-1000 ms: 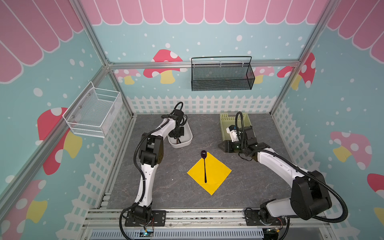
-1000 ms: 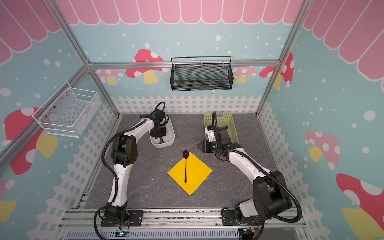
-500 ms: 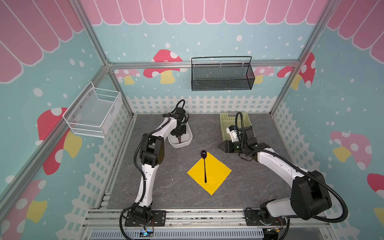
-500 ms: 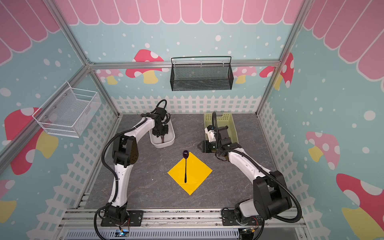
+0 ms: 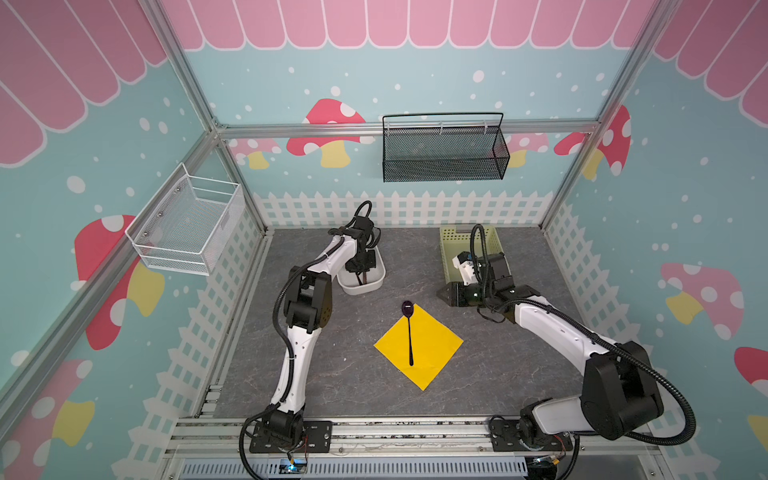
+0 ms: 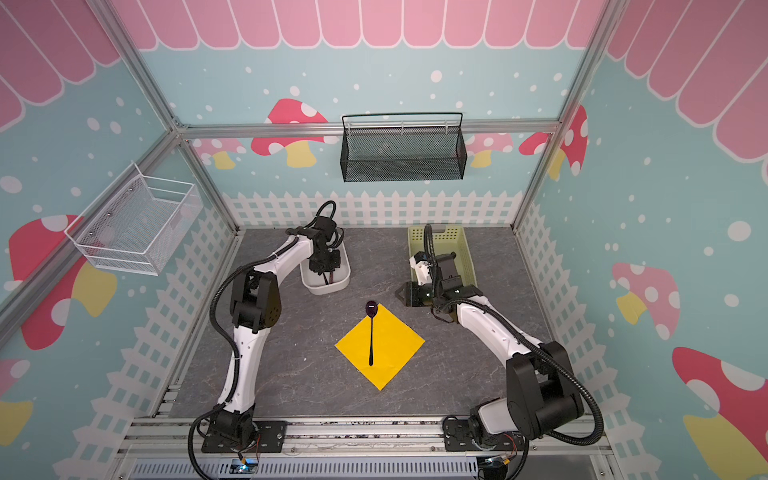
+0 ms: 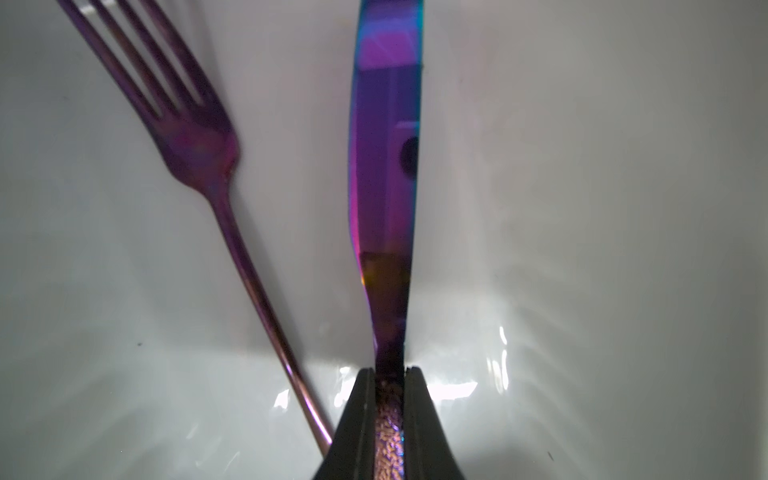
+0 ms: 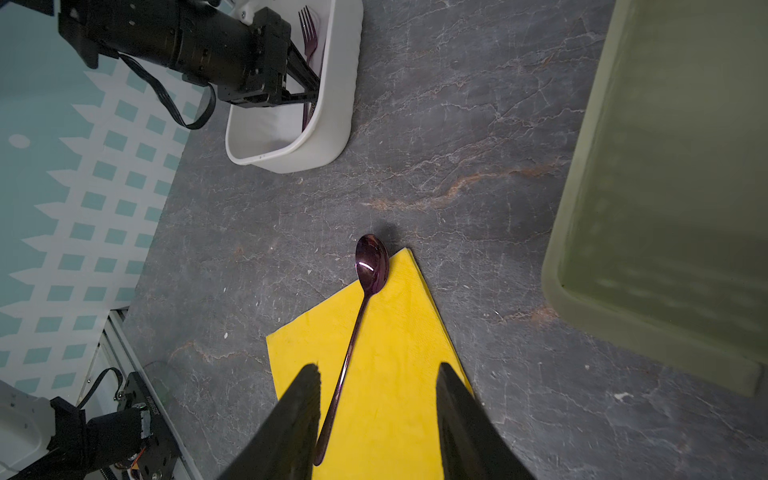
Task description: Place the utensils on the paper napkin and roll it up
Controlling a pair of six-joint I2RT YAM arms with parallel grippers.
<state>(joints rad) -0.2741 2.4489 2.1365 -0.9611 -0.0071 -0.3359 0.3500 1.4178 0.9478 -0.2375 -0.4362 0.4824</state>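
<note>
One spoon (image 5: 409, 332) is lying on the yellow napkin (image 5: 436, 345); the left gripper (image 7: 390, 372) is holding the knife (image 7: 384, 187) clamped in its jaws inside the white tub (image 5: 362, 289), beside the fork (image 7: 191, 137); the right gripper (image 8: 379, 368) is hovering, jaws apart.

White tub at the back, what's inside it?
Inside the white tub: a purple fork and a knife, whose handle the left gripper clamps. In both top views the gripper covers much of the tub's floor.
</note>
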